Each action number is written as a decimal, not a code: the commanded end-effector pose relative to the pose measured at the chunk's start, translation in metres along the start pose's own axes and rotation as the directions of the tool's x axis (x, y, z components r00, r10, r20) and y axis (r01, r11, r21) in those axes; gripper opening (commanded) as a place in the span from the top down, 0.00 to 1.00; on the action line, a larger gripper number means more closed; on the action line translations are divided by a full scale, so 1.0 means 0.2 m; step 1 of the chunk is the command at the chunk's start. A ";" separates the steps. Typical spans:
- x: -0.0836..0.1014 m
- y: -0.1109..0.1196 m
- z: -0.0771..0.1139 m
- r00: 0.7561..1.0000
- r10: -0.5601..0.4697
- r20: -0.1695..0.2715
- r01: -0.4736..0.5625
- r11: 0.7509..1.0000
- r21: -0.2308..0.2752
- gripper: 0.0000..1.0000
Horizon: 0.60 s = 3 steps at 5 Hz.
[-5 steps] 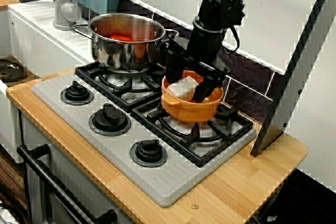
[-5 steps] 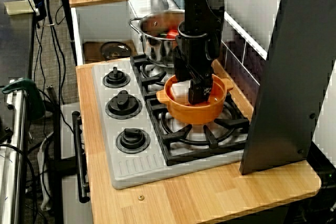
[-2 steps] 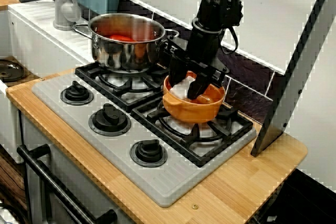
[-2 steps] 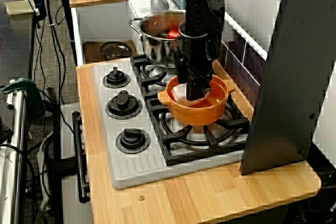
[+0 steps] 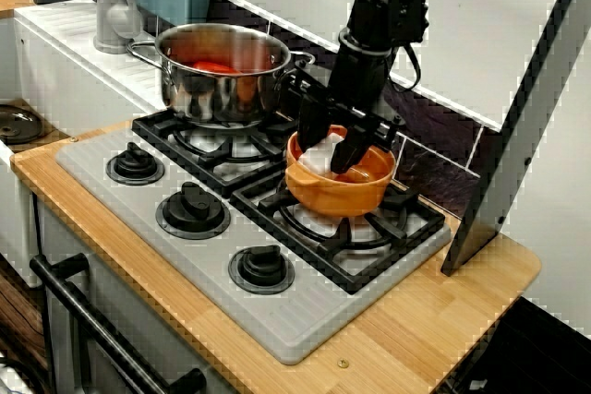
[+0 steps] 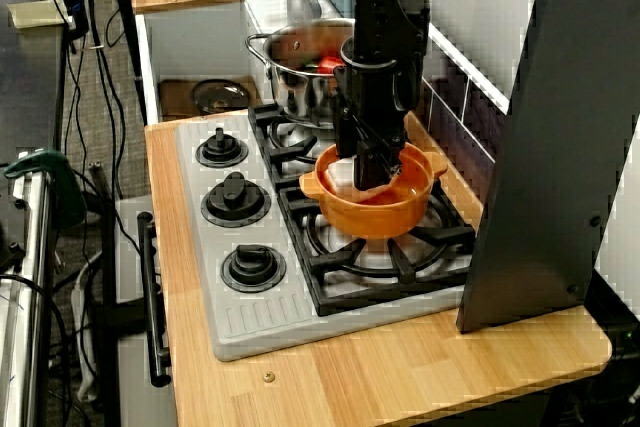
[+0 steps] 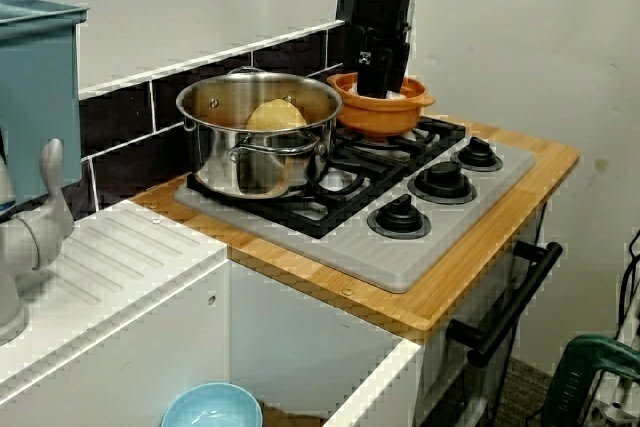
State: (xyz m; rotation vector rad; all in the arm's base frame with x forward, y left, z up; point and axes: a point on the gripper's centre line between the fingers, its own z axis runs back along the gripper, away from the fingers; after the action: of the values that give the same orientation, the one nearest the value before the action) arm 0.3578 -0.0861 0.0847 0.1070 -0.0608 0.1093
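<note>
Sitting inside the orange bowl [image 5: 337,193], the white lump [image 5: 320,156] lies between the two black fingers of the gripper [image 5: 330,149], which reaches straight down into the bowl from above. The fingers stand a little apart with the lump filling the gap, pressed on both sides, so the claw looks clamped on it. The bowl rests on the black grate [image 5: 374,228] of the burner next to the steel pot [image 5: 222,80], close to the dark tiled wall [image 5: 434,131].

The front view shows the lump most clearly, along with something red [image 5: 212,67] in the pot. In the high view from the counter's end, only a sliver of the white lump [image 6: 338,175] shows beside the fingers, but the bowl's two small side handles are plain. From the sink side the lump is mostly hidden behind the bowl's rim and the gripper [image 7: 380,87]. That view shows a pale yellow round thing [image 7: 275,115] in the pot.
</note>
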 end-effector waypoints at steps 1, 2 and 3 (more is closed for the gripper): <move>0.02 0.06 0.20 0.997 0.027 0.077 -0.023 0.998 -0.053 1.00; 0.01 0.07 0.23 0.996 0.035 0.079 -0.030 0.997 -0.066 1.00; 0.00 0.08 0.27 0.996 0.043 0.081 -0.037 0.996 -0.079 1.00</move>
State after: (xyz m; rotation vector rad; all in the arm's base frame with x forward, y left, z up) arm 0.3537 -0.0839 0.1022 0.0639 -0.0426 0.1370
